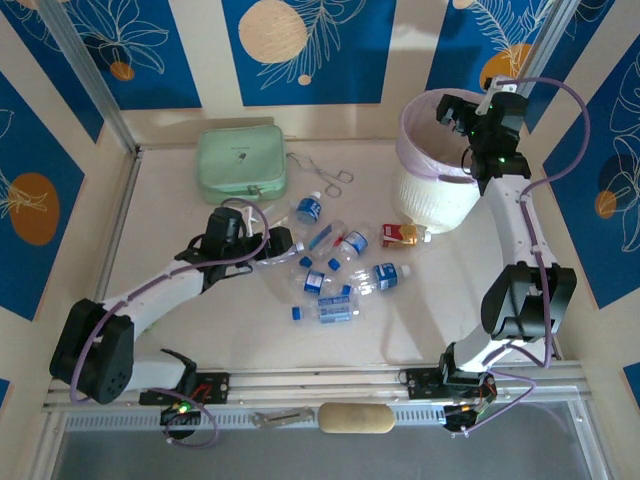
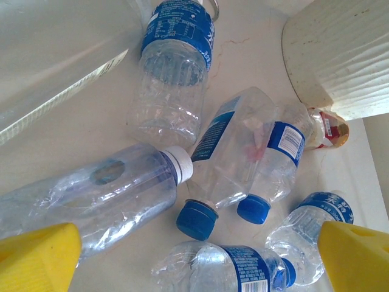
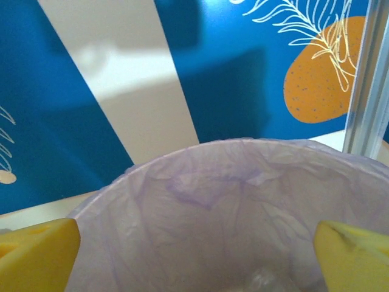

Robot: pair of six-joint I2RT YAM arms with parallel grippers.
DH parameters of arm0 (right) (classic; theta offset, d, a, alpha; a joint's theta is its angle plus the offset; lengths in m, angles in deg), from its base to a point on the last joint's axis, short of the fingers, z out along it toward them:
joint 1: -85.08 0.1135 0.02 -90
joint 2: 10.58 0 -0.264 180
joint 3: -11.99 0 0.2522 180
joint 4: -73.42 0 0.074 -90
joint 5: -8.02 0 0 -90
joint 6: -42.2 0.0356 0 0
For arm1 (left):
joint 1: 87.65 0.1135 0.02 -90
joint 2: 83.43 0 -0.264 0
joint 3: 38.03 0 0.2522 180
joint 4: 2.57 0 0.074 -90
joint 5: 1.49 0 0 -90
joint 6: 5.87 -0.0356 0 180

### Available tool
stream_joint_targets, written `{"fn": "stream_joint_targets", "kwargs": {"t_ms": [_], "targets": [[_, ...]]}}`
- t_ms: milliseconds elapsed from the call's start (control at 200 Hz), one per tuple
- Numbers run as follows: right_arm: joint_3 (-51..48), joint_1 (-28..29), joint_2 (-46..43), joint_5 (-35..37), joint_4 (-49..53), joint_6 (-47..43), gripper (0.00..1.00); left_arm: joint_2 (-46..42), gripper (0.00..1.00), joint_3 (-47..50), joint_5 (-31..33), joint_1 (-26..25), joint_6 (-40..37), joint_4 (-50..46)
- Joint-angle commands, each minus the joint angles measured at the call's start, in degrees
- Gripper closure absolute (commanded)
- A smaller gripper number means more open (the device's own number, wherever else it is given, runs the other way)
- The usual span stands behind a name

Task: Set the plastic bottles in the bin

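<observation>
While parked straight over the bin (image 1: 435, 205), holds nothing in the right gripper (image 3: 194, 254), fingers spread wide above the lilac liner (image 3: 200, 194). Has the left gripper (image 2: 196, 255) well left of the bin, down low, jaws wide apart too and empty, pointed at the plastic bottles (image 1: 388, 275). Shows those lying loose in a heap between that gripper and the bin. Also 1 red-labelled plastic bottle just beside the bin's base, can't tell if touching.
</observation>
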Motion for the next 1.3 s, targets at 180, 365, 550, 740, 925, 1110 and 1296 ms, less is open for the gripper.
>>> {"fn": "stream_joint_targets", "kwargs": {"t_ms": [180, 365, 550, 740, 925, 1110, 1296], "targets": [[-4.32, 8.51, -13.26, -6.61, 4.33, -5.13, 0.01, -3.75, 0.01, 0.46, 2.18, -1.09, -2.99, -4.26], [-12.4, 18.75, -20.01, -15.88, 12.8, -6.86, 0.01, -6.81, 0.01, 2.25, 8.63, -1.01, -1.21, -5.01], [-19.72, 30.59, -20.99, -20.31, 19.37, -5.29, 0.01, -11.05, 0.01, 4.0, 13.62, 1.01, 0.27, -4.17], [-23.6, 40.24, -18.51, -25.14, 26.22, -4.03, 0.01, -12.35, 0.01, 5.25, 12.01, 4.1, 1.92, -4.35], [-24.58, 49.1, -15.84, -21.99, 34.97, -3.97, 0.01, -12.11, 0.01, 7.05, 11.1, 5.05, 3.71, -2.05], [-24.02, 56.61, -10.42, -13.19, 42.34, -6.69, 0.01, -10.89, 0.01, 6.95, 10.75, 5.14, 3.7, -0.61], [-20.28, 61.4, -1.42, -2.04, 46.65, -12.3, 0.01, -11.42, 0.01, 6.5, 10.7, 5.23, 2.62, -1.95]]}}
